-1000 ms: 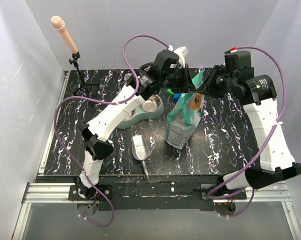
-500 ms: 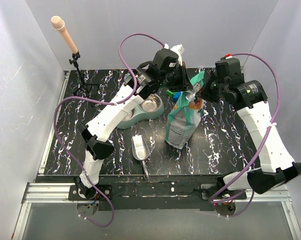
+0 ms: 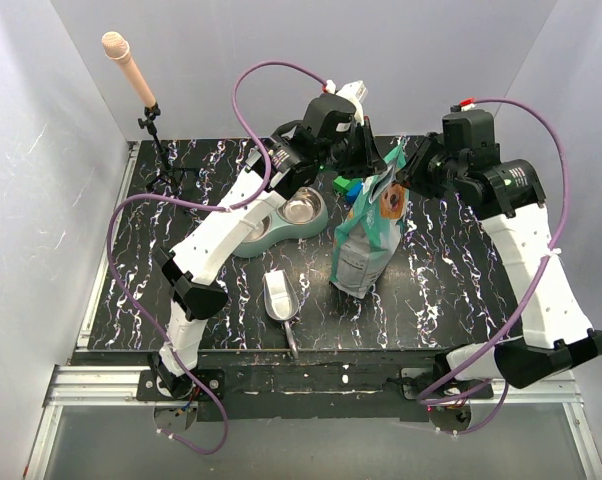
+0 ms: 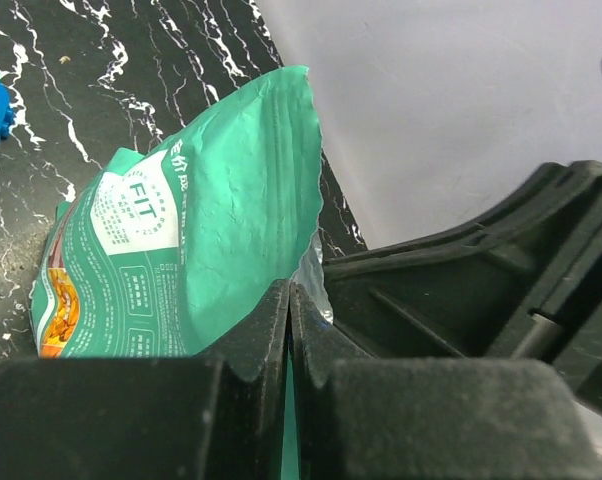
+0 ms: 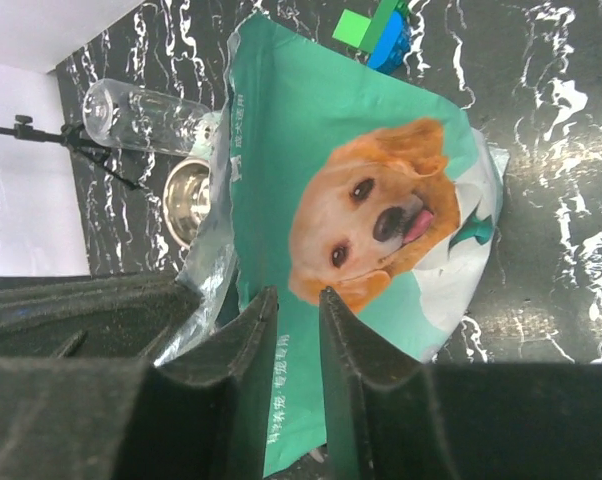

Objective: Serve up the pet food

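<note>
1. Top external view: a teal-and-white bag (image 3: pixel 366 240) printed with a golden dog stands upright near the middle of the black marbled table (image 3: pixel 451 290). The left gripper (image 3: pixel 373 165) meets its top edge from the left, and the right gripper (image 3: pixel 409 178) meets it from the right. Left of the bag sits a pale green double dish (image 3: pixel 266 232). A metal scoop (image 3: pixel 280 297) lies nearer the arm bases, apart from the bag. Green and blue blocks (image 3: pixel 347 186) lie just behind the bag. A microphone (image 3: pixel 116 46) on a stand rises at the far left corner. The pet food cannot be seen here or in either wrist view; the bag's inside is hidden.

2. Left wrist view: the left gripper (image 4: pixel 289 300) has its jaws pressed together, pinching the thin top rim of the bag (image 4: pixel 231 200). A pale label on the bag reads "FIT". The white characters beside it and the fine print below are too small to read. A blue block shows at the left edge.

3. Right wrist view: the right gripper (image 5: pixel 293 310) has its jaws narrow, with teal film of the bag (image 5: pixel 311 130) filling the gap between them. The dog's face is printed large on the bag. White characters run along the bag's edge, too small to read. Beyond the bag are a metal bowl (image 5: pixel 186 200), a clear cylinder (image 5: pixel 146 118) lying on its side, and the blocks (image 5: pixel 381 30).
</note>
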`<state>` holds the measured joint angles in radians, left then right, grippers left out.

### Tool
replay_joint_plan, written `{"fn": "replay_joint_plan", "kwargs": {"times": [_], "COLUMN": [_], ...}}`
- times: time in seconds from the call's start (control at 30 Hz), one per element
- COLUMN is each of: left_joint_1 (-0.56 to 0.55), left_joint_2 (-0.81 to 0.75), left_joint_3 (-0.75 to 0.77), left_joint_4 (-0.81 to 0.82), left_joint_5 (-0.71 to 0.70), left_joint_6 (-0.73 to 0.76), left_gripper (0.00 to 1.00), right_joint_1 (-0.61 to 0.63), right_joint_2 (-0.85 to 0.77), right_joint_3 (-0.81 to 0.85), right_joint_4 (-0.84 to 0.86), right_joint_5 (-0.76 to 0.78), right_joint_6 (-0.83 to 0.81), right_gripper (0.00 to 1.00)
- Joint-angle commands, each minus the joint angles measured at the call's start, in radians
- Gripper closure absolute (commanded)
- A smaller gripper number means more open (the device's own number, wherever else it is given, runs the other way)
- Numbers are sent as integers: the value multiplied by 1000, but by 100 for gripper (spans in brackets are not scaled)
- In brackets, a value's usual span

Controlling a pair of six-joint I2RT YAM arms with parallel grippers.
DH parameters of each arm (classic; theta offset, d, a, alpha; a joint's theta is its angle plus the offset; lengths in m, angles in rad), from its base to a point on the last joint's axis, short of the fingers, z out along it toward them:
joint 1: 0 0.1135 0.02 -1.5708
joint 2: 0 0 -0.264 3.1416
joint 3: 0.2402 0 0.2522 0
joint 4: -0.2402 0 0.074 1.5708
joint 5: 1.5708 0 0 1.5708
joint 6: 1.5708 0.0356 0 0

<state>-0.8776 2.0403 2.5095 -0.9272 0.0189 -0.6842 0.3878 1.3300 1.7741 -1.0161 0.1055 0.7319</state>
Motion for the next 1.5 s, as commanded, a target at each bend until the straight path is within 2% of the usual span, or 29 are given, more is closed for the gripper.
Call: {"fn": "replay_joint_plan", "kwargs": {"times": [0.0,0.3,0.4,0.6,0.73,0.87,0.93,1.2,1.27,1.3,1.33,1.37,1.4,1.43,1.47], "left_joint_1": [8,9,9,9,9,9,9,9,11,9,9,9,9,9,9], "left_joint_2": [-51,-55,-57,-55,-57,-60,-61,-69,-74,-77,-80,-83,-86,-92,-92], "left_joint_3": [20,17,17,23,22,23,20,-9,-12,-15,-17,-20,-20,-24,-28], "left_joint_4": [22,4,4,2,2,4,2,16,16,18,18,18,16,16,18], "left_joint_5": [24,13,10,16,15,10,3,-7,-5,-5,-5,-38,-40,-42,-42], "left_joint_6": [-9,0,3,12,12,12,12,5,5,8,6,8,9,9,11], "left_gripper": [100,100,100,100,100,100,100,100,100,100,100,100,100,100,100], "right_joint_1": [-13,-17,-17,-17,-17,-17,-15,5,2,-6,-26,-56,-91,-142,-192], "right_joint_2": [23,-8,-26,26,58,52,51,130,144,144,141,132,124,112,95], "right_joint_3": [57,117,136,149,134,62,32,68,90,78,55,23,-29,-86,-187], "right_joint_4": [16,-50,-35,-18,-36,-50,-44,-42,-45,-48,-55,-56,-53,-27,90], "right_joint_5": [-98,-55,-61,-98,-98,-98,-98,-90,-98,-98,-137,-176,-223,-380,-587], "right_joint_6": [53,44,26,38,58,90,96,41,38,64,113,167,222,240,233], "right_gripper": [67,63,59,57,60,77,77,65,54,52,64,85,98,99,99]}}
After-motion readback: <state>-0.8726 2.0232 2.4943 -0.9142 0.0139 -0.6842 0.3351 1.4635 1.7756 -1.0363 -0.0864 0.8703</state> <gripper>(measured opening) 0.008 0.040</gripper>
